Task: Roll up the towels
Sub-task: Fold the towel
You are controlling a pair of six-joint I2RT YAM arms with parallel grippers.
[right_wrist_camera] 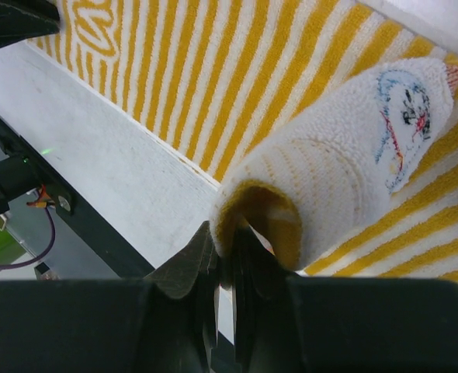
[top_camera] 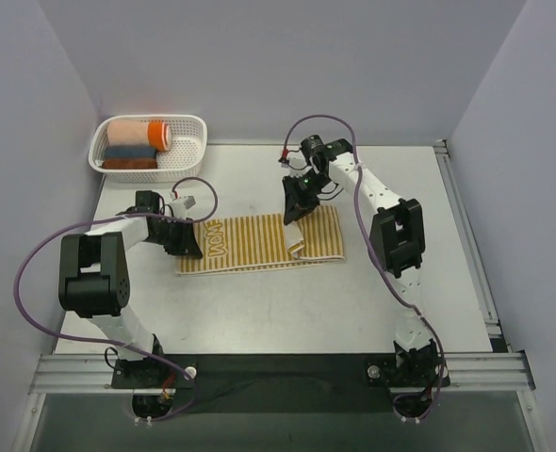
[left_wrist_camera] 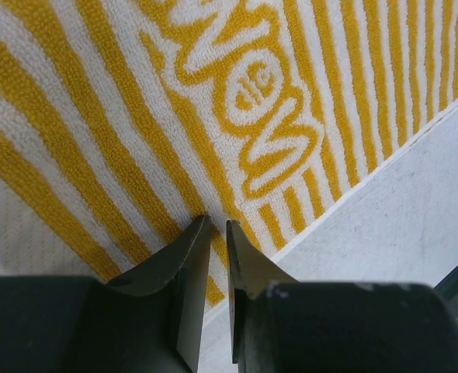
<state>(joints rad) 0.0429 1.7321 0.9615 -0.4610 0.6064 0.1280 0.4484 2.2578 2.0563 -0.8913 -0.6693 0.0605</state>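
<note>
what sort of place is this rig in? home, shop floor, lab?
Most likely a lab test cell: plain walls box in a white table, an aluminium rail runs along its near edge, and the only props are a striped towel and a basket of rolled ones.

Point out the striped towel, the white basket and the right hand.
Striped towel (top_camera: 259,243): top view, its flat middle.
White basket (top_camera: 191,149): top view, its right wall.
Right hand (right_wrist_camera: 222,241): right wrist view, between fingertips pinching the towel's fold.
</note>
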